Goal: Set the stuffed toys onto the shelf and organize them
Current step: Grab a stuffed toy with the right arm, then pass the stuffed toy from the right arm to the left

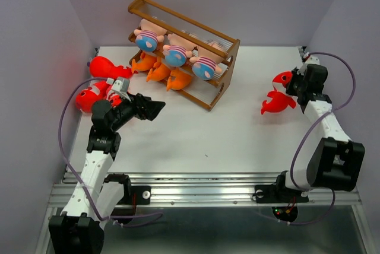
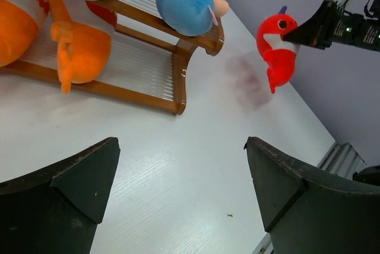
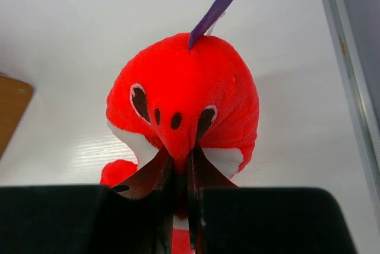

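The brown wooden shelf (image 1: pixel 229 64) stands at the back of the table. Three dolls with blue caps (image 1: pixel 174 56) lie on its middle tier and three orange fish (image 1: pixel 159 72) on the lowest. Three red sharks (image 1: pixel 102 67) lie at the far left. Another red shark (image 1: pixel 278 103) hangs in the air at the right, and my right gripper (image 1: pixel 293 83) is shut on its snout (image 3: pixel 178 132). My left gripper (image 1: pixel 155 110) hangs open over bare table, right of the left sharks. In the left wrist view its fingers (image 2: pixel 89 171) stand wide apart with nothing between them.
The white table (image 1: pixel 196 135) ends in a metal rail (image 1: pixel 202 186) at the near edge. Grey walls close in on both sides. The shelf's side panel (image 2: pixel 179 82) is ahead of the left gripper.
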Robot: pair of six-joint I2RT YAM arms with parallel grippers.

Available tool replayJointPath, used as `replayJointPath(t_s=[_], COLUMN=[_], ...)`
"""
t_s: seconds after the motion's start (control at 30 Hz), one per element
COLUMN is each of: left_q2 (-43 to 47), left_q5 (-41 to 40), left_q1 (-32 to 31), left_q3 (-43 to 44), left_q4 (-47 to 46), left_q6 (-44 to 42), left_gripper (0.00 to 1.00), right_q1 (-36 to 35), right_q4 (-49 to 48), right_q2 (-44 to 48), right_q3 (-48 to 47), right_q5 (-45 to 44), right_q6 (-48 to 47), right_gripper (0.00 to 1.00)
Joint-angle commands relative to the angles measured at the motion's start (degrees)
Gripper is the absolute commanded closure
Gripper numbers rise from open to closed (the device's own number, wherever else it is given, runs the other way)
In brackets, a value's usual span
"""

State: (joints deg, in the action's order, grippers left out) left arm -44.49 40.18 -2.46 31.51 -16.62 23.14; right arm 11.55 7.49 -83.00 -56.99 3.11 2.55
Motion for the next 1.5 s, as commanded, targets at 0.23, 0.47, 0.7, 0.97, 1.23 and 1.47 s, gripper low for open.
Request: replayJointPath(t_s=[0.23,0.47,0.7,0.97,1.23,1.47], left_q2=[4.58,7.13,6.88,-0.93,-10.69,-18.33], left_q5=[-0.72,-8.78,-21.08,-37.16,-48.53,-53.36], left_q1=[-10.54,-21.07,-32.86,-52.96,-65.56,-69.43], left_q3=[1.19,0.49,1.10,3.99,9.88,15.59], left_q4=[-4.47,-4.21,-2.10,-2.01,-1.92,-3.33], left_q6=[-4.85,-5.38,-6.87,-9.51,-13.29,-15.05], left_gripper=[0.01,0.01,0.01,0.01,0.01,0.01], right_q1=[0.31,0.31,0.31,0.31,0.31,0.31], right_q4=[6.73,13.77,17.73,22.04,24.24,25.91], right_q2=[17.35,19.98,24.38,25.78,27.01,27.28], right_q3=[3.21,0.39,-0.58,-0.67,0.04,0.39], right_q5=[24.65,30.02,30.46,32.39,33.80,35.03], right_q6=[2.11,5.36,4.66,4.48,4.57,4.57], right_gripper=[0.99,0.99,0.99,0.99,0.99,0.99])
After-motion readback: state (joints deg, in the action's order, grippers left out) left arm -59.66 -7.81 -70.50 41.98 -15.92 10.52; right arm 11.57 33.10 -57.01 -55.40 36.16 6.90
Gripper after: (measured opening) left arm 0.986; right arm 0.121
